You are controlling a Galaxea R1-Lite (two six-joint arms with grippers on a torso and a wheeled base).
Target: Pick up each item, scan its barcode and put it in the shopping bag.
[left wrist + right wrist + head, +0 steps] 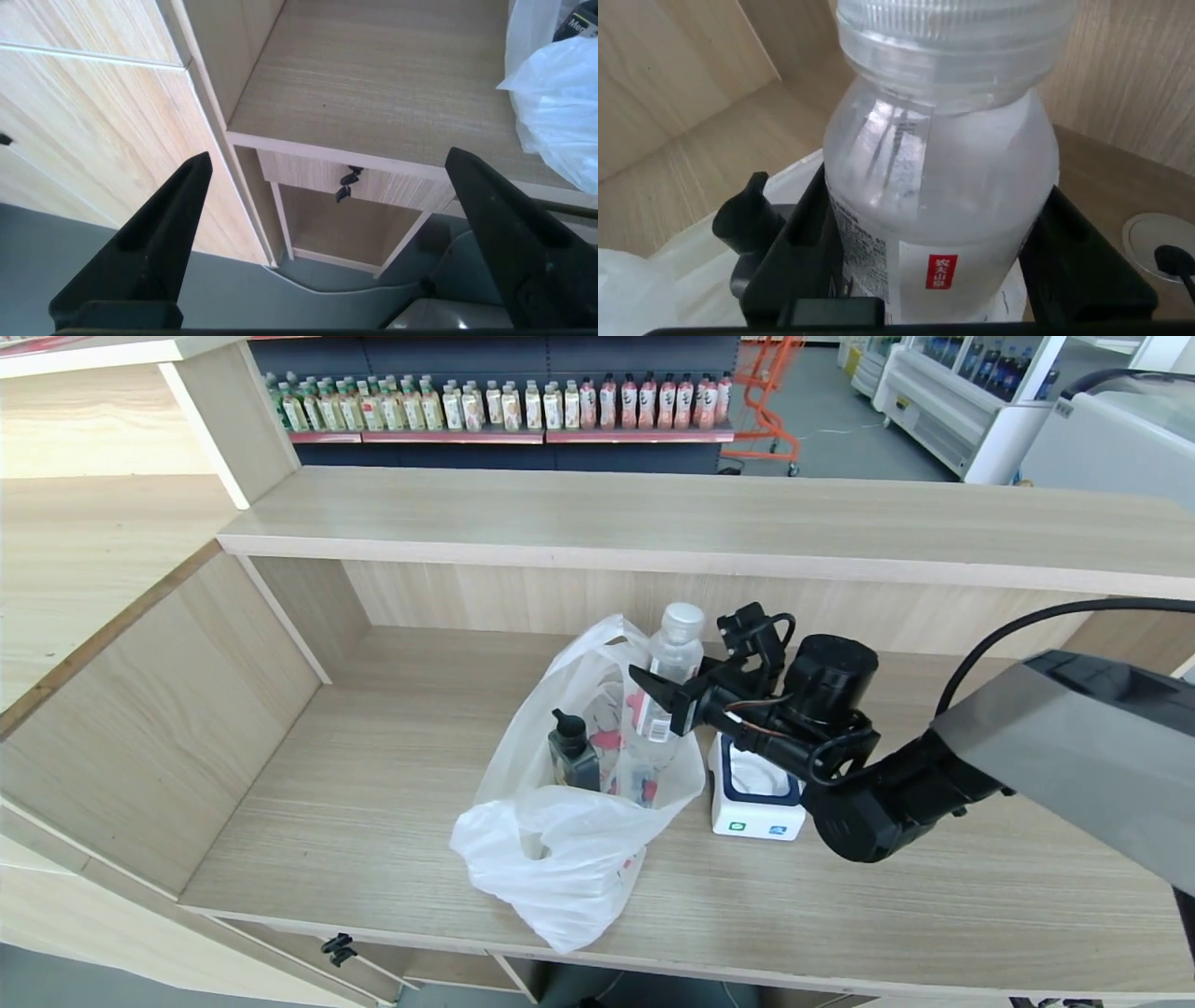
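Observation:
A clear water bottle [665,695] with a white cap stands upright, and my right gripper [668,689] is shut on its body around the label. The bottle's lower end sits inside the mouth of the white plastic shopping bag [560,845] on the counter. Inside the bag, beside the water bottle, stands a dark pump bottle [571,754]. In the right wrist view the water bottle [943,177] sits between the fingers of my right gripper [938,275], with the pump bottle's head [745,222] beyond. My left gripper [327,280] hangs open past the counter's front edge, holding nothing.
A white scanner box [756,798] with a blue rim stands right of the bag, under my right wrist. A raised ledge [709,523] runs along the back and a wooden side wall [159,709] closes the left. A drawer handle [348,183] hangs under the front edge.

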